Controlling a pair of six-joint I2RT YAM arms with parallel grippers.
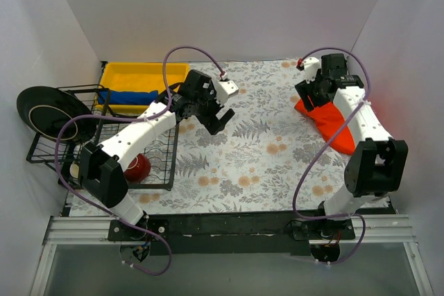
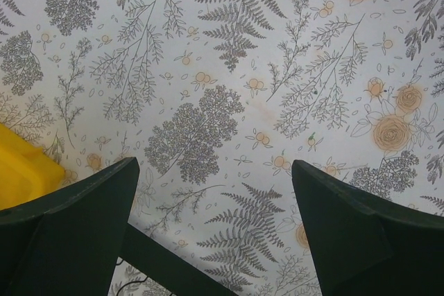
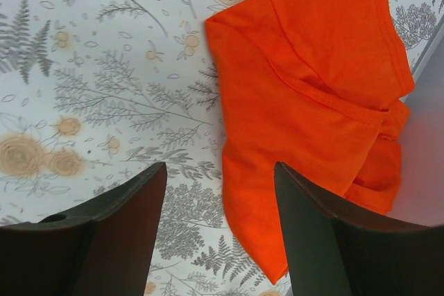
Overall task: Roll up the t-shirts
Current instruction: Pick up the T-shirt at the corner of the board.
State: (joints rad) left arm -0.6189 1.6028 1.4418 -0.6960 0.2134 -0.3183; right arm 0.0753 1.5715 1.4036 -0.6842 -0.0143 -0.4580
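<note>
Rolling seems under way: orange-red t-shirt (image 3: 305, 88) crumpled upper right, blue t-shirt (image 1: 128, 96) in yellow bin (image 1: 146, 67) upper left; left gripper (image 2: 214, 166), right gripper (image 3: 220, 169) spread, empty

Orange-red t-shirt (image 3: 305, 88), loosely folded, far right; royal blue t-shirt (image 1: 128, 96), rolled up, in yellow bin (image 1: 146, 68)

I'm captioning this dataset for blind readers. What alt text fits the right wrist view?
A bright orange-red cloth t-shirt lies bunched on a white floral-print tablecloth, close to a pale wall at the right. The right gripper, dark jaws open and empty, fills the foreground, one jaw in front of the shirt's lower edge.
</note>
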